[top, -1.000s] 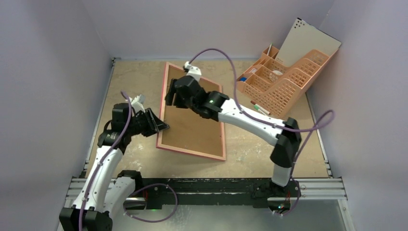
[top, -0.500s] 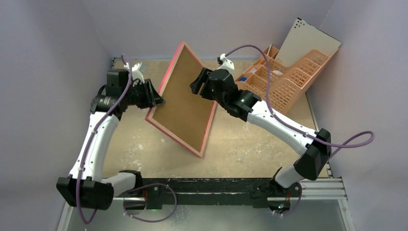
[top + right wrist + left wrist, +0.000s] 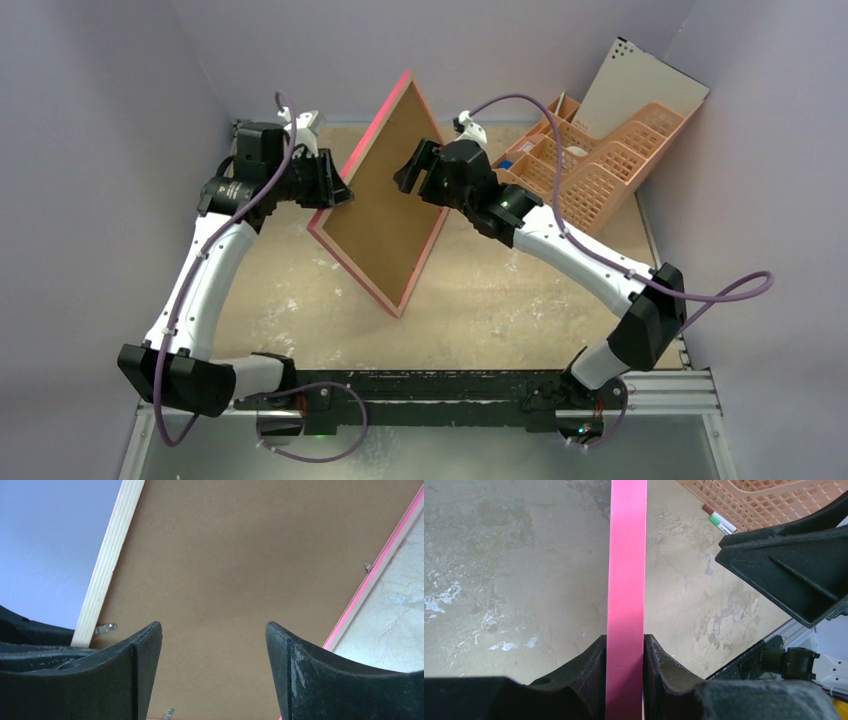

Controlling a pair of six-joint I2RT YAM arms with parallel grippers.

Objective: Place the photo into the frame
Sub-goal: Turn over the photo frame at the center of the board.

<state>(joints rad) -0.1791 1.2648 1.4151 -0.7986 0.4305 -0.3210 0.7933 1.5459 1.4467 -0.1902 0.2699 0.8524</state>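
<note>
Tabletop (image 3: 500,300): tan, scuffed.
Frame (image 3: 626,555): tilted up, back facing three o'clock.
Left gripper (image 3: 625,645): clenched on pink rim.
Right gripper (image 3: 212,630): released; should steady the back.

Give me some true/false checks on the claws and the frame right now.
1. The left claw is clamped on the frame at its pink edge. True.
2. The right claw is shut on the frame. False: its jaws are apart, facing the backing board.
3. The frame lies flat on the table. False: it is tilted up steeply.
4. The brown backing board sits inside the frame. True.
5. The organiser is at the table's far right. True.
</note>
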